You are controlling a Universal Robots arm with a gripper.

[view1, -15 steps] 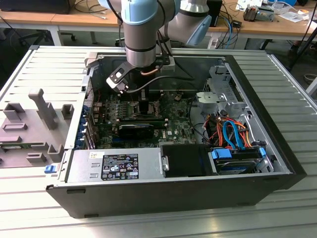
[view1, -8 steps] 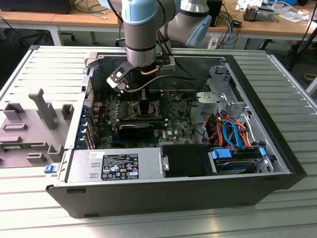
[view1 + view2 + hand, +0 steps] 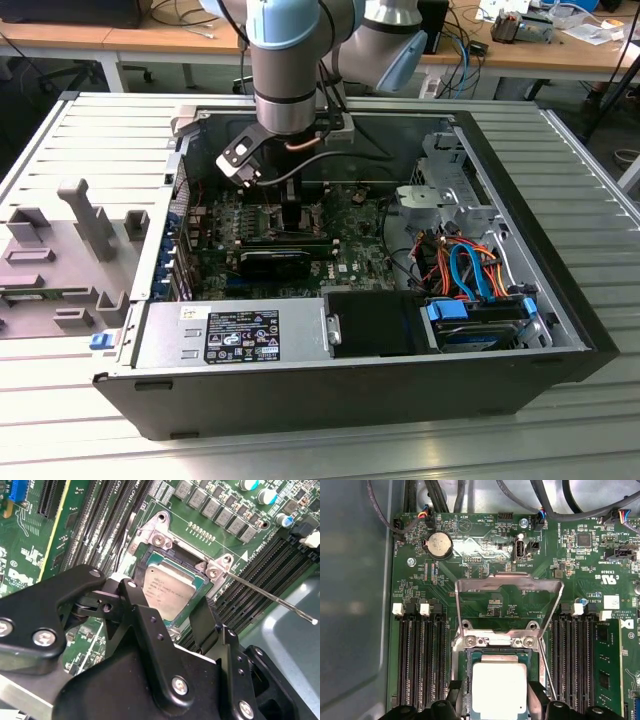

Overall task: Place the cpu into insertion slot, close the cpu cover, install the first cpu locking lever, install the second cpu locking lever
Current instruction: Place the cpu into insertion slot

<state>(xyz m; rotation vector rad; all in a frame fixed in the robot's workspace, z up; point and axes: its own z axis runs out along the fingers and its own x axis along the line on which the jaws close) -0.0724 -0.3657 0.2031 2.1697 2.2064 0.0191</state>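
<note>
Cpu lies silver side up inside the insertion slot, square to the socket's metal border, and I see the same in the second wrist view. My hand straddles the chip, with its black parts close on two opposite edges. I cannot tell whether it is clenched on the chip or has let go. The cpu cover is swung up off the socket, its window frame raised over the green board beyond the hinge end. A thin locking lever sticks out free from one corner of the socket, slanting away over the memory slots. A coin battery sits on the board past the cover.

From the exterior view the arm reaches down into the open computer case, the hand low over the motherboard. The case lies on its side on the slatted metal worktop, with grey fixtures on the exterior view's left.
</note>
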